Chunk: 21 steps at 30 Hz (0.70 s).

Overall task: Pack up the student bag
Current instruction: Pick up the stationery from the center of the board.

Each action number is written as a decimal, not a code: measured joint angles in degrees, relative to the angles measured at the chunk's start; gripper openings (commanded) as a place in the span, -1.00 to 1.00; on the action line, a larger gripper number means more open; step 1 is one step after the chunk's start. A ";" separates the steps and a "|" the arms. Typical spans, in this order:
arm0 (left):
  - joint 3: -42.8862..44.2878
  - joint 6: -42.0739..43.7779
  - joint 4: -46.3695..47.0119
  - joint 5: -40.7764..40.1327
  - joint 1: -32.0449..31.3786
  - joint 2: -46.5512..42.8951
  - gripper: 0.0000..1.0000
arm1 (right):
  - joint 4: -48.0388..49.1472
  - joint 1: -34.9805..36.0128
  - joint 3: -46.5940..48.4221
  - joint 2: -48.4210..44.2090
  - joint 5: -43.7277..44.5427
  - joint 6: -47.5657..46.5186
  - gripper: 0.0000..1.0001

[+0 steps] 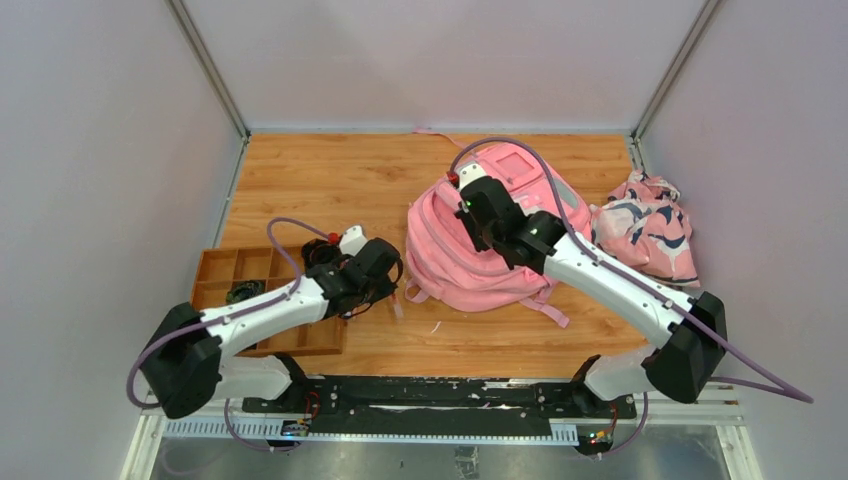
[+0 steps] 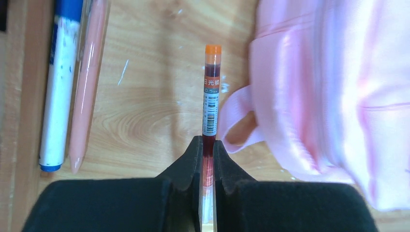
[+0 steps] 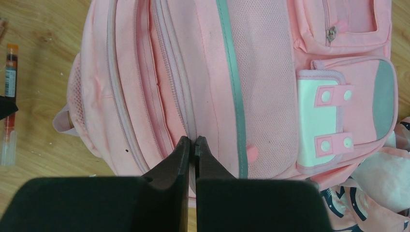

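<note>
The student bag (image 1: pixel 470 265) is a pink backpack lying flat in the middle of the table, with grey trim and a white-pink patch (image 3: pixel 319 121). My left gripper (image 2: pixel 208 141) is shut on a red pen (image 2: pixel 211 92) with an orange cap, just left of the bag's (image 2: pixel 338 96) strap loop, above the wood. The same pen (image 3: pixel 10 72) shows at the left edge of the right wrist view. My right gripper (image 3: pixel 192 140) grips the bag (image 3: pixel 270 72), shut, its tips on a zipper line. Whether they pinch the zipper pull is not visible.
A wooden organiser tray (image 1: pixel 230 265) sits at the front left under the left arm (image 1: pixel 260 315). A blue-and-white marker (image 2: pixel 60 87) and a pink pen (image 2: pixel 87 87) lie beside the held pen. A pink patterned cloth (image 1: pixel 650 225) lies bunched right of the bag.
</note>
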 measured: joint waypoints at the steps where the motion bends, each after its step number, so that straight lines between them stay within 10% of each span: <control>1: 0.11 1.40 0.00 -0.26 0.00 -1.88 -1.00 | 0.00 0.00 -0.26 -0.55 -0.07 0.31 -1.00; 11: 1.25 14.49 6.91 1.33 0.00 -19.58 -1.00 | -0.35 0.00 -2.51 -4.66 -1.60 2.25 -1.00; 21: 1.31 18.34 15.69 12.98 0.02 -15.87 -1.00 | -0.37 0.00 -2.73 -5.14 -2.99 3.85 -1.00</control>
